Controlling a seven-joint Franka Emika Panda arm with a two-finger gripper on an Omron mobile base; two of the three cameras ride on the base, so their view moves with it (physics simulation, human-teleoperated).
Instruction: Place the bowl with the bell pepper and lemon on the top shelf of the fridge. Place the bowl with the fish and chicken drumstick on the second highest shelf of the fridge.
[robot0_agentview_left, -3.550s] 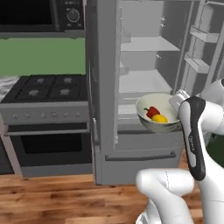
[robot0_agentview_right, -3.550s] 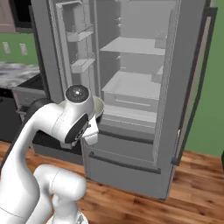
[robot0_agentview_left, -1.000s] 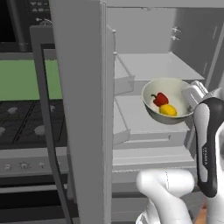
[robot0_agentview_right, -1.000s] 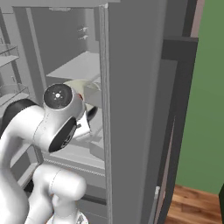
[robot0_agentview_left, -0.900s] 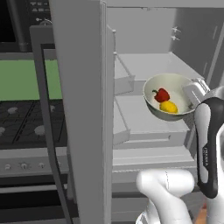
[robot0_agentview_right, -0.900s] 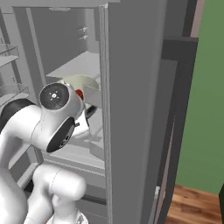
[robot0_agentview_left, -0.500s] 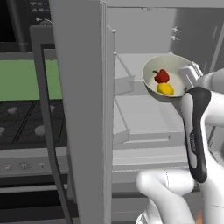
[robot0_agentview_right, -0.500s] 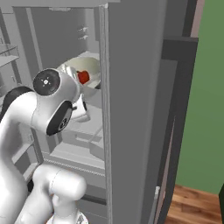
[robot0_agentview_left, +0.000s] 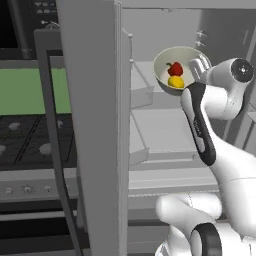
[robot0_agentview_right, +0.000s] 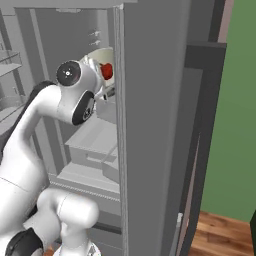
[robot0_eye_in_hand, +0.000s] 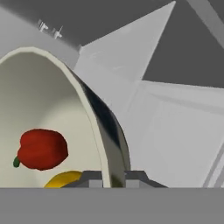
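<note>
Cream-white, the bowl with the bell pepper and lemon (robot0_agentview_left: 176, 70) has risen since 1 second ago to top shelf (robot0_agentview_left: 150, 75) height inside the fridge (robot0_agentview_left: 95, 125), gripper (robot0_eye_in_hand: 113, 178) pinching its rim; setting down likely comes next.

The arm (robot0_agentview_left: 200, 125) rises from the base, bends at the elbow and reaches up and forward. The wrist is raised at upper-compartment height. The gripper (robot0_eye_in_hand: 113, 177) is clamped on the bowl (robot0_agentview_left: 172, 62) rim, one finger on each side of the wall.
</note>
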